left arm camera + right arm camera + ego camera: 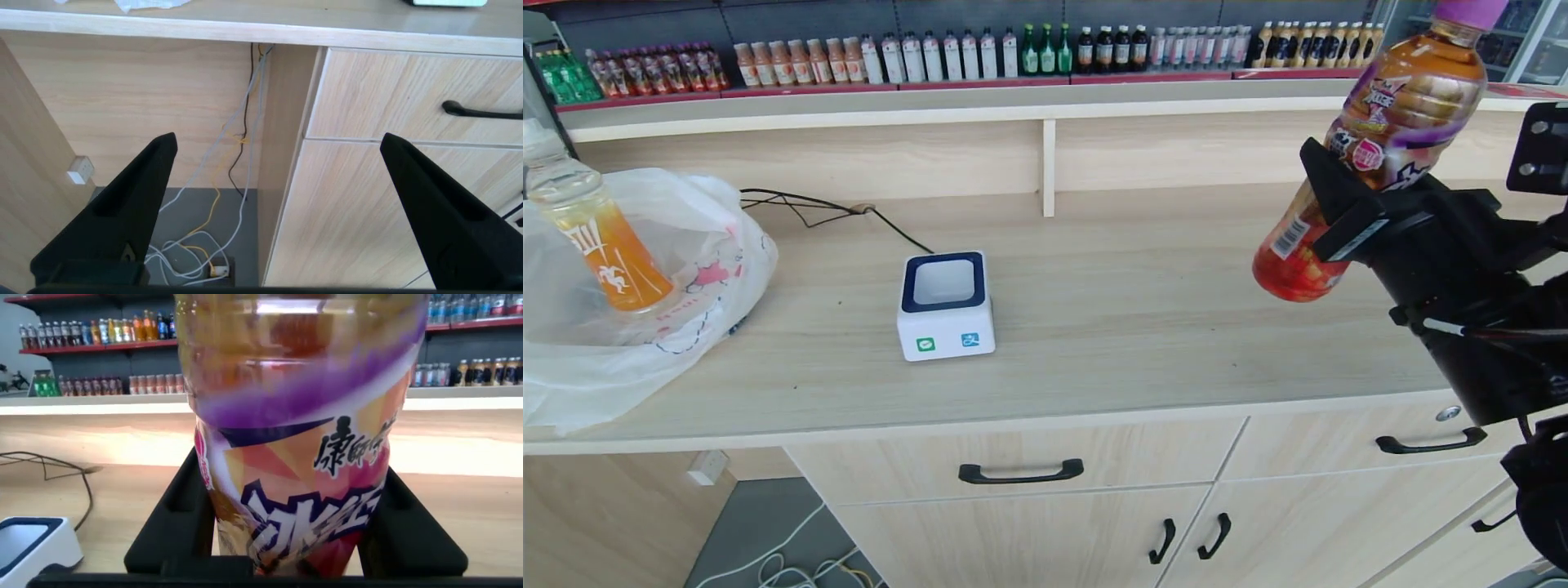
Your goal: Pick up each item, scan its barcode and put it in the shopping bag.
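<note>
My right gripper (1372, 208) is shut on a tea bottle (1380, 139) with a purple cap and a red-purple label, held tilted in the air over the counter's right end. Its barcode faces my head camera. In the right wrist view the tea bottle (302, 433) stands between the black fingers (176, 518). The white scanner (945, 305) with a dark blue rim sits mid-counter, its corner (33, 547) showing in the right wrist view. A white shopping bag (629, 302) lies at the left with an orange drink bottle (596, 224) leaning in it. My left gripper (278, 212) hangs open in front of the counter edge, facing the cabinet.
A black cable (833, 208) runs from the scanner toward the back. A low wooden back ledge with a divider (1048, 167) borders the counter. Shelves of bottles (1045, 49) line the wall behind. Drawers and doors with black handles (1021, 474) sit under the counter.
</note>
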Tool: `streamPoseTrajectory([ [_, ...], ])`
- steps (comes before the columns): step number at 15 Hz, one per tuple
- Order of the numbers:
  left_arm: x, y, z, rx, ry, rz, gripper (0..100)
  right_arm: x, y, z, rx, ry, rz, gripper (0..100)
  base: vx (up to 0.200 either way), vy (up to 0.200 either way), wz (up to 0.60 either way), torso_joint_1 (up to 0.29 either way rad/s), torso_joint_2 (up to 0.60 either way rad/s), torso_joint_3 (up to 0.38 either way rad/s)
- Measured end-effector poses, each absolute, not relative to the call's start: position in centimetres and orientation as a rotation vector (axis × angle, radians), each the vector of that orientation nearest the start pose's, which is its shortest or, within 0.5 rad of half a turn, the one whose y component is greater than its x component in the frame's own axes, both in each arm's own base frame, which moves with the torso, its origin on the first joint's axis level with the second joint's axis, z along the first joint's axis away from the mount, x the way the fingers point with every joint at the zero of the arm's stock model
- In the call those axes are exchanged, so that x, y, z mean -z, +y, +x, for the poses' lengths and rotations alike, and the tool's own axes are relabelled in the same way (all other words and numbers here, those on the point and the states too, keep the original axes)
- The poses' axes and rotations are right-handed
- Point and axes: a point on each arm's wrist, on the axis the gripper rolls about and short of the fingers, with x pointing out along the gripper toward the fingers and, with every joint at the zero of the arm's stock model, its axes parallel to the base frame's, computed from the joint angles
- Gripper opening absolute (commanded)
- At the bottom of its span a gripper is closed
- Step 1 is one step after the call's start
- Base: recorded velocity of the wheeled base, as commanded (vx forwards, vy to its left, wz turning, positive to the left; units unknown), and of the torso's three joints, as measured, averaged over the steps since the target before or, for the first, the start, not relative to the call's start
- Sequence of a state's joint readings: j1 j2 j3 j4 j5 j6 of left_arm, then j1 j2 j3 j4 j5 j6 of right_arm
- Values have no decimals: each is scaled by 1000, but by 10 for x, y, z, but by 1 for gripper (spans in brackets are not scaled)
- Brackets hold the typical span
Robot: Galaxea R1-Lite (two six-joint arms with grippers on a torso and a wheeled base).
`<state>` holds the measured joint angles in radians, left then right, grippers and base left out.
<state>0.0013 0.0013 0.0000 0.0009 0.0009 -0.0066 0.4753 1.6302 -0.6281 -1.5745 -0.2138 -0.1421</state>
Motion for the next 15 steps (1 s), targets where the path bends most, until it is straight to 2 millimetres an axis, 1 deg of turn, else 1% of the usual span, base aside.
streamPoseTrajectory([
  [1,-75,0,-23,-1,4,-7,100,-244,116,235,-190,-528,55,0,0,200,0,17,-2,2],
  [4,-75,0,-23,-2,3,-7,100,-243,117,236,-177,-524,67,0,0,200,0,-2,-1,2],
  [11,-75,0,-23,-3,3,-9,100,-243,121,241,-182,-528,73,0,0,200,0,1,4,1],
  [13,-75,0,-23,-3,3,-9,100,-245,128,238,-183,-529,92,0,0,200,0,5,5,5],
  [15,-75,0,-23,-3,3,-9,100,-238,134,233,-207,-500,88,0,0,200,0,0,0,9],
])
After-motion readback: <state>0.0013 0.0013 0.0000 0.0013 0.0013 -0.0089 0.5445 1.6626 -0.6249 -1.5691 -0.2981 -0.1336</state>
